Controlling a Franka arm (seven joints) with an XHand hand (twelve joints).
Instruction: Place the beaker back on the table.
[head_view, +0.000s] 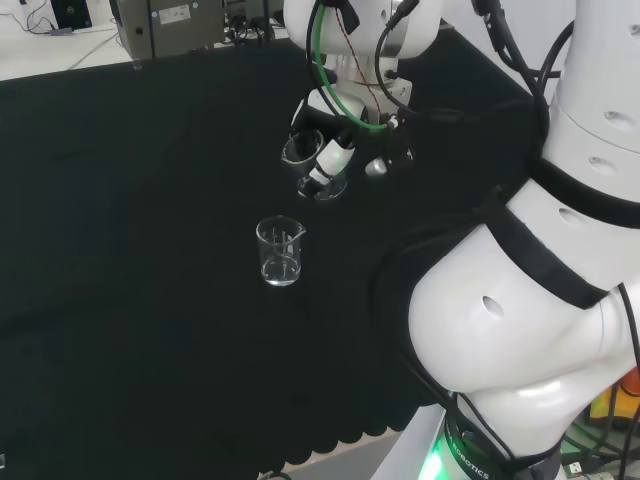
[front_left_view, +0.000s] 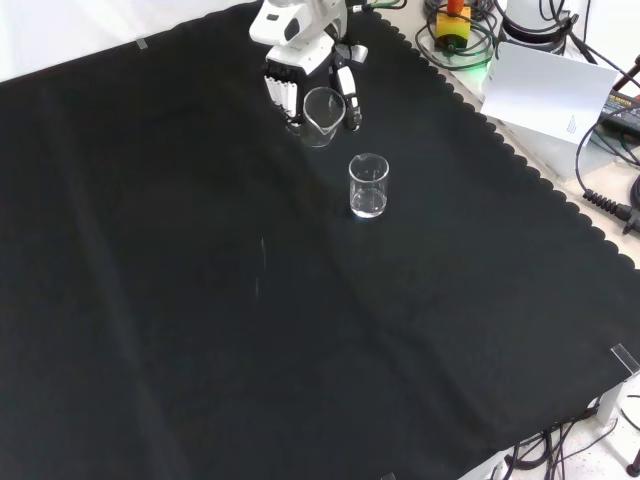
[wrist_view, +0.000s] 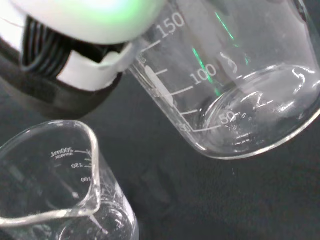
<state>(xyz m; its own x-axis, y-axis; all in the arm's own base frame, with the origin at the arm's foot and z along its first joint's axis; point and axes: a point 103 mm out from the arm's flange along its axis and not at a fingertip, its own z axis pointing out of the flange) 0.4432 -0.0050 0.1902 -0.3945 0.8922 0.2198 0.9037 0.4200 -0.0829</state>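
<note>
The black and white fingers (front_left_view: 284, 92) of the hand (head_view: 335, 150) are curled round a clear glass beaker with white graduation marks (front_left_view: 322, 116), which is tilted and held above the black cloth tabletop (front_left_view: 200, 300). In the wrist view its base (wrist_view: 260, 115) shows clear of the cloth. Near it, a second clear glass beaker (front_left_view: 368, 186) stands upright on the cloth, apart from the hand.

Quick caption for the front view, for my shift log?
Hand holds a tilted beaker above the cloth, near a second beaker standing upright.
</note>
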